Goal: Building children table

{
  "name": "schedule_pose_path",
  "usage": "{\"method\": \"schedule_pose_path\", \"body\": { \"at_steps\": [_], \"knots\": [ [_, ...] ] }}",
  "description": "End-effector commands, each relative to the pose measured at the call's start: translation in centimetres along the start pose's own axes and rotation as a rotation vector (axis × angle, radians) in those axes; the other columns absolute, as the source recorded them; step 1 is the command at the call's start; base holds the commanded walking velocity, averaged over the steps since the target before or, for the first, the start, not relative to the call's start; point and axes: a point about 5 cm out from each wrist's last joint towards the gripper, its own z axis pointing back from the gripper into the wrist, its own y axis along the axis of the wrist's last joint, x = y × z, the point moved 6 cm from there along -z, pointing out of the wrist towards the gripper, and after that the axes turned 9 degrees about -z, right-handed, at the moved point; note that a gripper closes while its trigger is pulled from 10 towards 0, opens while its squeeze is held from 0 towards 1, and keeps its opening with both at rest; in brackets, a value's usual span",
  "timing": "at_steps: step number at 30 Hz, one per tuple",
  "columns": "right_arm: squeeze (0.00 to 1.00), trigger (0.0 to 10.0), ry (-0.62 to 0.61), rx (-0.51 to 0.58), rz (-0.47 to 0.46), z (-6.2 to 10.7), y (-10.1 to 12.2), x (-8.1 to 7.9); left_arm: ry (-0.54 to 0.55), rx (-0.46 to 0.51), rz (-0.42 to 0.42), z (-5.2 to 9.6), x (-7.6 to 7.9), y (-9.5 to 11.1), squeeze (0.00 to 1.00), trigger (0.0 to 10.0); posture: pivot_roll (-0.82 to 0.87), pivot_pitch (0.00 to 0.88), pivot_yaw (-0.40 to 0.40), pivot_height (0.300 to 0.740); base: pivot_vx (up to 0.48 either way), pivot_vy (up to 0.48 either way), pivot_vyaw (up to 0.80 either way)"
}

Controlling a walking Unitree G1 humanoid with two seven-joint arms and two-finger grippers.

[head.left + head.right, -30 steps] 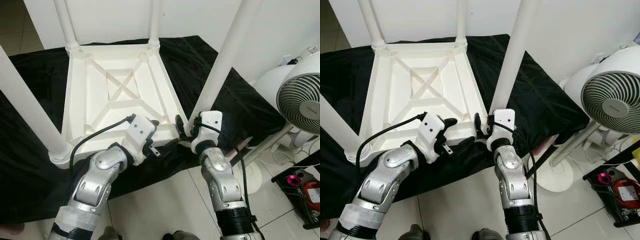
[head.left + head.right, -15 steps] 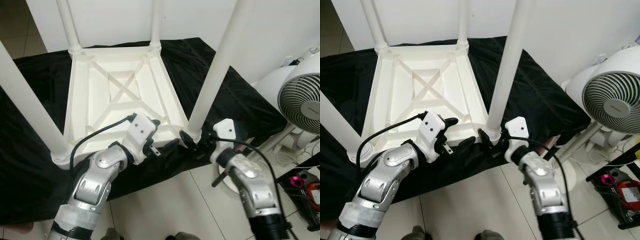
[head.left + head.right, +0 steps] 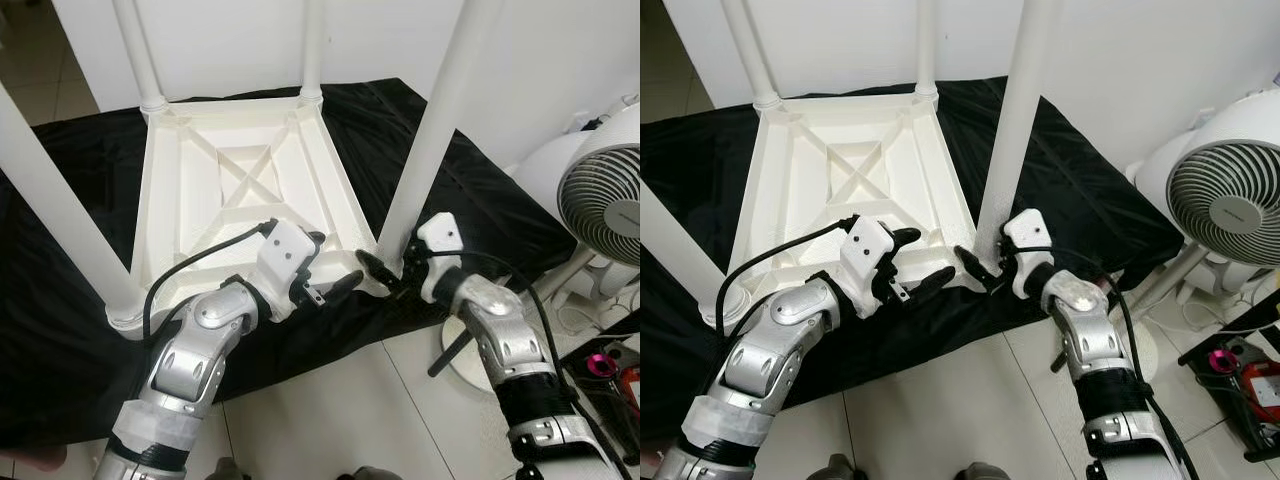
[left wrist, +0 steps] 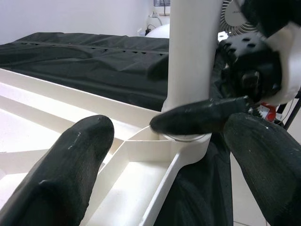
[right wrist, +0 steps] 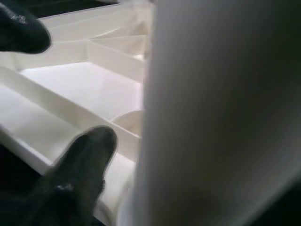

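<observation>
Now working low at the near right corner of the children table [image 3: 240, 170], lying upside down on a black cloth [image 3: 70, 160] over a raised work table, all four legs pointing up. Probably lying that way to keep the sockets facing up and within reach, with the cloth shielding the top from scuffs.

Pinching the foot of the near right leg [image 3: 440, 130] with the right gripper [image 3: 385, 272], one of its fingers [image 4: 197, 117] lying across the front of the collar, the other reaching round behind. Holding so low, most likely, for seating or twisting the leg into its socket rather than levering it from higher up.

Hovering just beside it with the left gripper [image 3: 925, 258], fingers [image 4: 70, 160] spread wide on either side of the table's corner rim, gripping nothing. Judging by the pose, standing by to steady the frame against the turning.

Showing smooth, matte white plastic throughout: round, slightly tapering legs, and a square underside braced by raised ribs crossing in an X. Looking rigid but light, so liable to slide on the glossy, wrinkled cloth. Standing near on the right, a white fan [image 3: 605, 200] with a round grille.
</observation>
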Motion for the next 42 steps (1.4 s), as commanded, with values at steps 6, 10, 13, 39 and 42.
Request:
{"method": "schedule_pose_path", "body": {
  "at_steps": [6, 10, 13, 39, 42],
  "knots": [
    [0.00, 0.0, 0.061, -0.033, -0.025, 0.0, -0.9, -0.6, 0.048, -0.021, -0.001, 0.2, -0.3, -0.3, 0.00, 10.0, -0.09, 0.047, -0.020, 0.740, 0.000, 0.000, 0.00],
    [0.00, 0.0, 0.057, -0.036, -0.041, 0.3, -1.2, -0.5, 0.053, -0.022, 0.003, 0.4, -0.2, -0.3, 0.00, 10.0, -0.09, 0.051, -0.020, 0.740, 0.000, 0.000, 0.00],
    [0.00, 2.1, 0.045, -0.034, -0.044, 0.3, -1.4, -0.3, 0.053, -0.023, 0.004, 0.4, -0.2, -0.4, 0.00, 10.0, -0.09, 0.053, -0.019, 0.740, 0.000, 0.000, 0.00],
    [0.00, 10.0, -0.631, 0.110, -0.332, -2.5, -0.9, -0.3, 0.022, -0.012, 0.003, -0.3, 0.4, 0.0, 0.00, 10.0, -0.10, 0.056, -0.006, 0.740, 0.000, 0.000, 0.00],
    [0.00, 10.0, -0.622, 0.116, -0.341, -2.9, -0.7, -0.9, 0.023, -0.009, 0.004, -0.3, 0.4, 0.1, 0.00, 10.0, -0.10, 0.056, -0.006, 0.740, 0.000, 0.000, 0.00]
  ]
}}
